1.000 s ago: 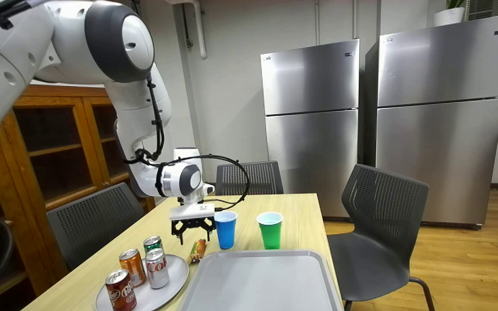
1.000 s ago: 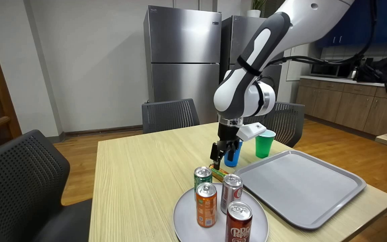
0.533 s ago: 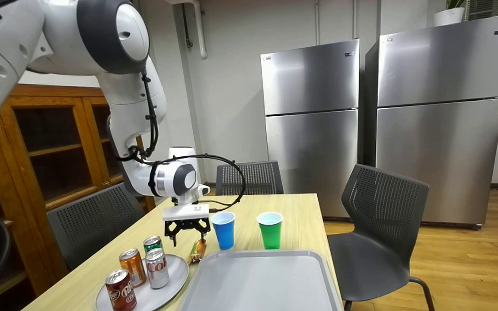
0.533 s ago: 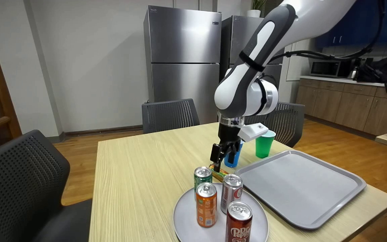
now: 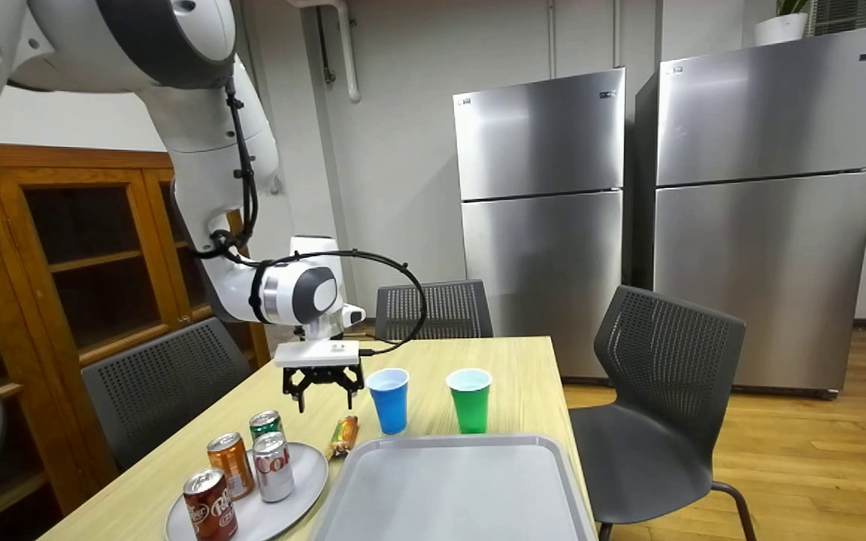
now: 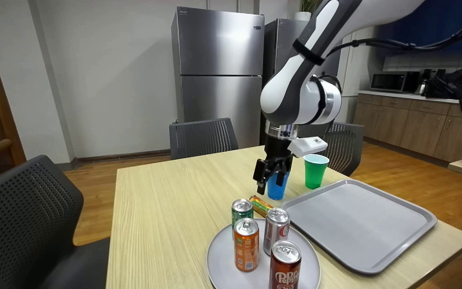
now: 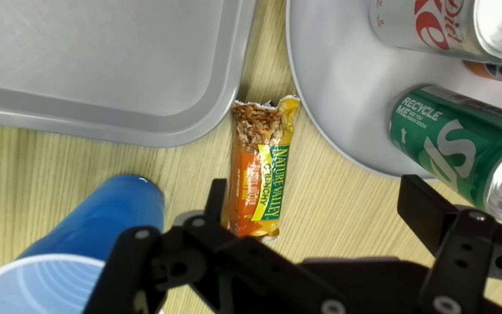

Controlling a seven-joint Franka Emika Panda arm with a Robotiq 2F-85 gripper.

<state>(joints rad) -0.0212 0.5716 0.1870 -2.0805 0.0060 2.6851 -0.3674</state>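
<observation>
Fingers spread wide and empty, our gripper hangs above the Nature Valley Crunchy bar.
It lies on the table, nearer the finger by the blue cup, one end between the gray tray and the round plate; we'd do well to centre across its narrow width before lowering, keeping clear of the cup and the green soda can.

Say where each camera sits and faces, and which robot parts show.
An exterior view: tableside, looking over the gray tray at refrigerators; arm, jaws show.
An exterior view: tableside, looking past the Dr Pepper can toward refrigerators; arm, jaws show.
Wrist view: above the Nature Valley bar, facing down; open jaws show.
All share the gray tray.
</observation>
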